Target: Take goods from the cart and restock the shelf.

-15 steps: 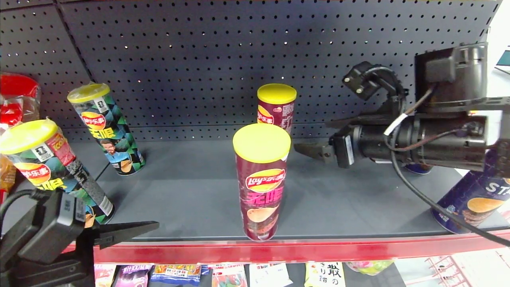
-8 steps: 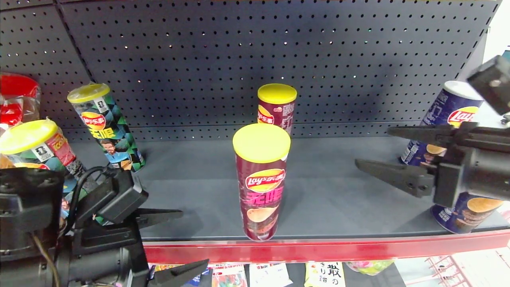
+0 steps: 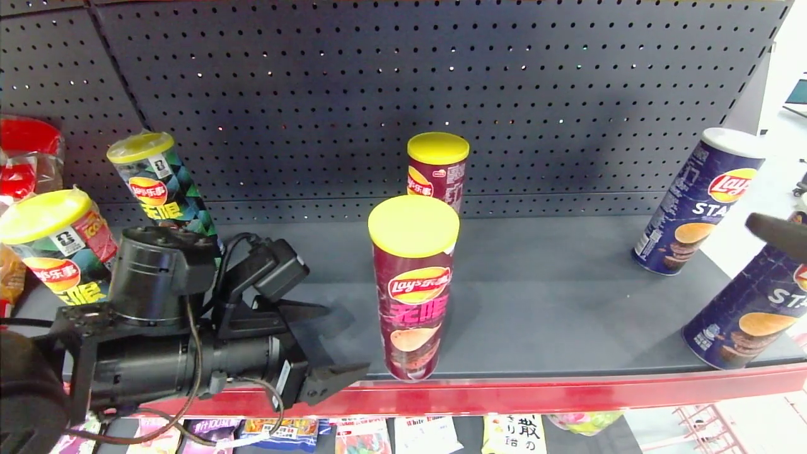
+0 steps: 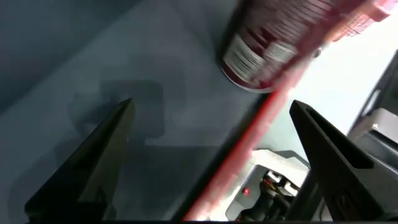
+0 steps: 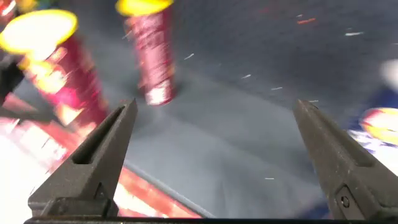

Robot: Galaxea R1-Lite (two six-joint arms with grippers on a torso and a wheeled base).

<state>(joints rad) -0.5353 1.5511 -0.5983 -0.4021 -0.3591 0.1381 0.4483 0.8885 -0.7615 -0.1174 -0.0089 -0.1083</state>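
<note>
maroon chip can (image 3: 413, 287) stood upright at front edge of the shelf (image 3: 536, 302), second maroon can (image 3: 437, 167) behind it near the pegboard (image 3: 378, 75). Left gripper (image 3: 345, 340) sat just beside the front can, spread wide, holding nothing. Right gripper (image 5: 216, 104) was by the blue cans (image 3: 693, 202), also wide apart, empty.

Shelf deck (image 3: 555, 296) looks like matt grey painted metal, smooth w/ a few faint scuffs. Pegboard back (image 3: 378, 75) is perforated sheet w/ the same matt finish. Front rail (image 3: 536, 396) is glossy red and reflects the cans. Front maroon chip can (image 3: 413, 302) has a glossy printed wrap + a smooth yellow plastic lid (image 3: 413, 225). Rear blue chip can (image 3: 693, 202) is shiny too. Left gripper (image 3: 347, 339) = matt black plastic imo. Snack packets (image 3: 277, 432) look like glossy film.
</note>
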